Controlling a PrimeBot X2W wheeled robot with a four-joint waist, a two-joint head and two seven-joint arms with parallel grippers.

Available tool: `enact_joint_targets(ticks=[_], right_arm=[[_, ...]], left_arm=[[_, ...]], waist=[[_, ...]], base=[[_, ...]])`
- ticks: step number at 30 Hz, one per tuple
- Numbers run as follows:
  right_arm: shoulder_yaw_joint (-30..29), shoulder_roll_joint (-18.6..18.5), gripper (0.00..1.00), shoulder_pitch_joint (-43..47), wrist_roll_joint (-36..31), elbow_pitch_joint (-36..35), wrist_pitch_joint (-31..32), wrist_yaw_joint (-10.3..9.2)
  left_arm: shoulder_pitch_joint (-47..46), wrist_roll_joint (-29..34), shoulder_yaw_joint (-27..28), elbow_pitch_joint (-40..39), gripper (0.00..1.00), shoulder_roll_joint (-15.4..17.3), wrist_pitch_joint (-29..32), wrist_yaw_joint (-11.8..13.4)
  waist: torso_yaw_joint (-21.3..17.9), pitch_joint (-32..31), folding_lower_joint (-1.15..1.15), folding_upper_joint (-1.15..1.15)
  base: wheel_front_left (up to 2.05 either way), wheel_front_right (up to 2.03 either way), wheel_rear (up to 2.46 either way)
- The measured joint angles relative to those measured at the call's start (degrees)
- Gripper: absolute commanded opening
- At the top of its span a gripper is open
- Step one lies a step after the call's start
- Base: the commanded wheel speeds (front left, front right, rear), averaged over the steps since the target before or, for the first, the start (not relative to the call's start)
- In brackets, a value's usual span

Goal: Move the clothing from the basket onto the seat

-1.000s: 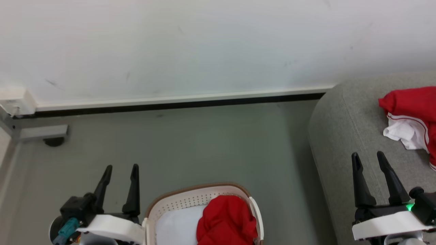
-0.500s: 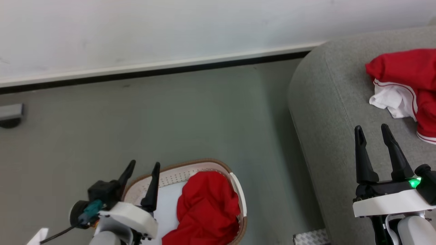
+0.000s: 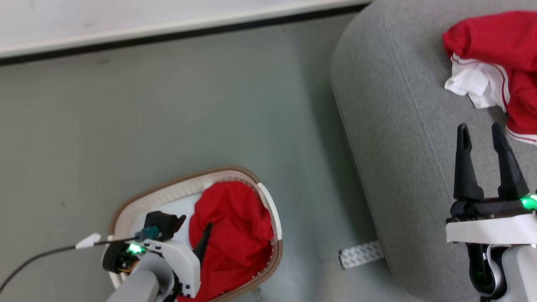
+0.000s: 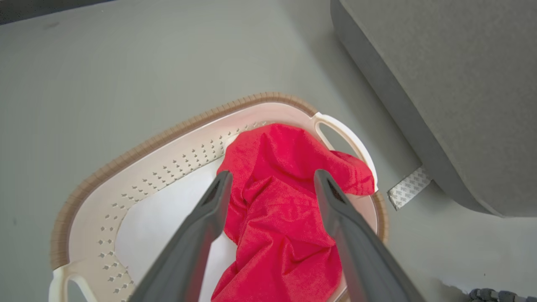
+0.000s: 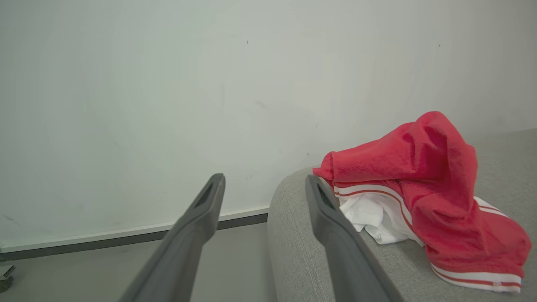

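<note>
Red cloth first: one garment (image 4: 285, 218) lies crumpled in the basket (image 4: 168, 163), heaped toward the side nearest the sofa (image 3: 398, 126), over a pale pad (image 4: 155, 226). My left gripper (image 4: 272, 174) hangs above it, fingers spread wide either side of the heap and holding nothing; I cannot tell whether the tips touch the cloth. The other red garment (image 3: 495, 46), white trim showing, lies on the sofa. My right gripper (image 3: 479, 126) hovers over the cushion just short of it, fingers parted and empty. Basket stands on the grey floor (image 3: 168, 105) near the sofa, not touching it
</note>
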Motion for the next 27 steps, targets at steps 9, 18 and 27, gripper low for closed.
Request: enact_joint_targets(ticks=[9, 18, 27], right_arm=[[-1.3, 1.5, 1.0, -3.0, 0.7, -2.9, 0.0, 0.0], [-0.8, 2.0, 1.0, -5.5, 2.5, -5.3, 0.0, 0.0], [0.7, 2.1, 1.0, -7.8, 7.6, -6.1, 0.0, 0.0]], left_arm=[[-7.1, -4.3, -10.7, 8.2, 1.0, 3.3, 2.4, 0.0], [-13.0, -10.0, -18.6, 11.2, 1.0, 6.4, 7.1, 0.0], [-16.7, -15.1, -25.1, 12.6, 1.0, 9.0, 10.5, 0.0]], waist=[[-3.0, 7.8, 0.0, 0.0], [-5.9, 15.8, 0.0, 0.0], [-8.6, 20.7, -0.01, 0.0]], base=[[0.0, 0.0, 0.0], [0.0, 0.0, 0.0], [0.0, 0.0, 0.0]])
